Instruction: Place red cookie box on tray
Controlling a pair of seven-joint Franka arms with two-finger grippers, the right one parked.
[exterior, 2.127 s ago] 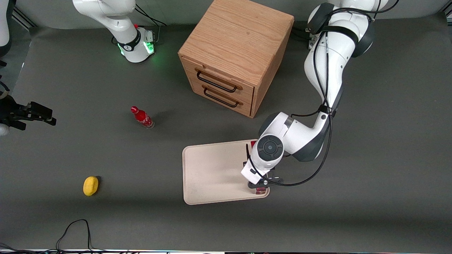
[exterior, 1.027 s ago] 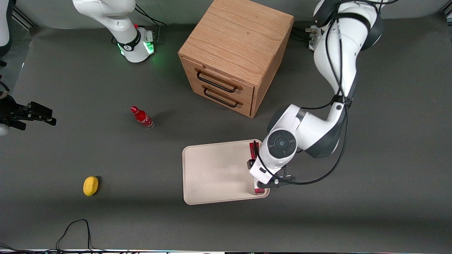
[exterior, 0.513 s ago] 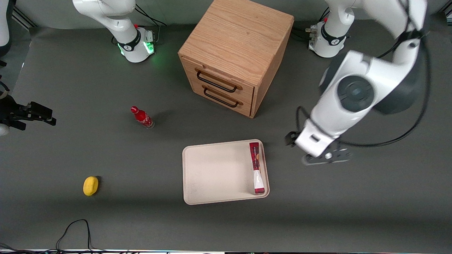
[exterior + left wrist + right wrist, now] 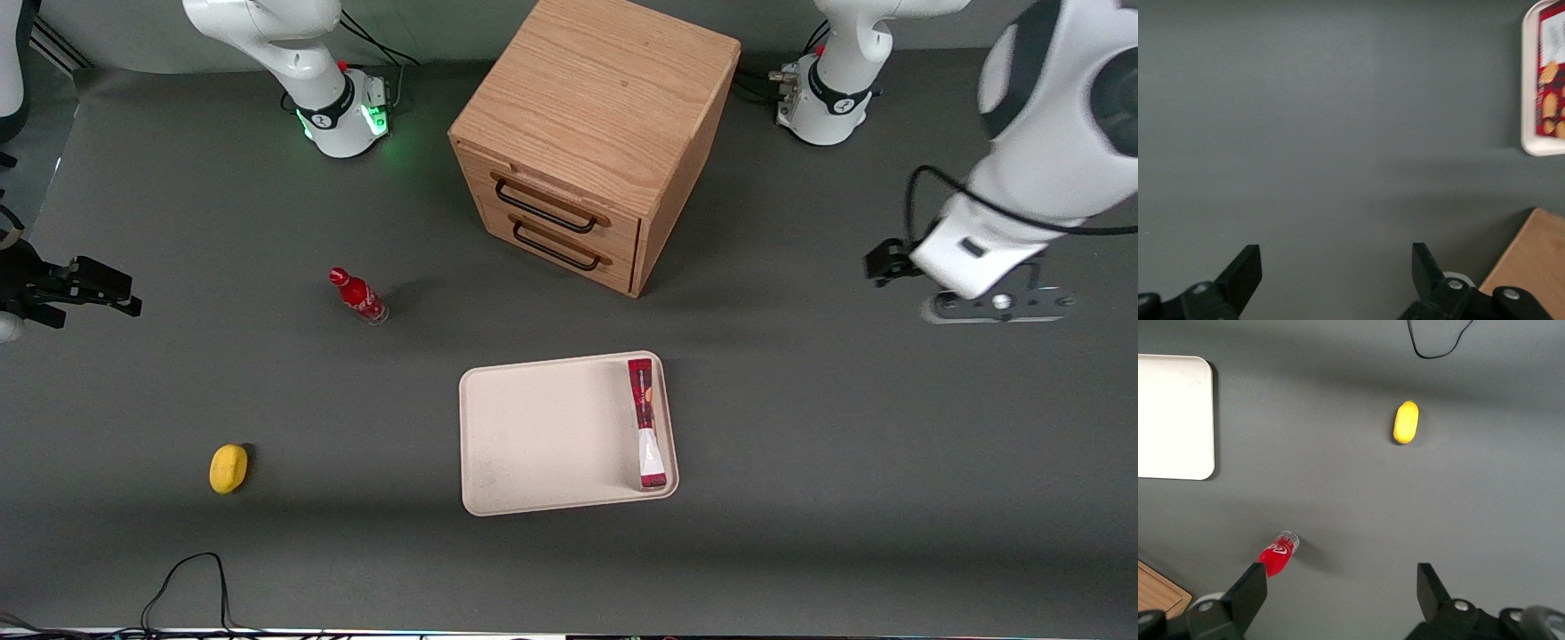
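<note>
**Ana:** Since two seconds back the gripper has let go of the red cookie box, risen off it and swung out toward the working arm's end of the table. It now hangs over bare mat, well apart from everything, with its two dark fingers spread wide and nothing between them.

**Ben:** So the job looks finished?

**Ana:** I'd judge so. Nearest the front camera, the box lies flat inside the tray, lengthwise along the short rim on the working arm's side, just beside that rim and wholly within it. Nothing seems left but for the arm to settle.

**Ben:** What are the pieces like?

**Ana:** The yellow lemon-like object, about as near as the tray but toward the parked arm's end, is a smooth oval. The tray is pale beige, matte, flat, with rounded corners and a low lip. The box is a long slim carton, dark red with a pale panel and printed cookies. Farther off, a small glossy red bottle stands on the mat. Farthest is the wooden cabinet, oak-grained, two drawers with dark wire handles.
</note>
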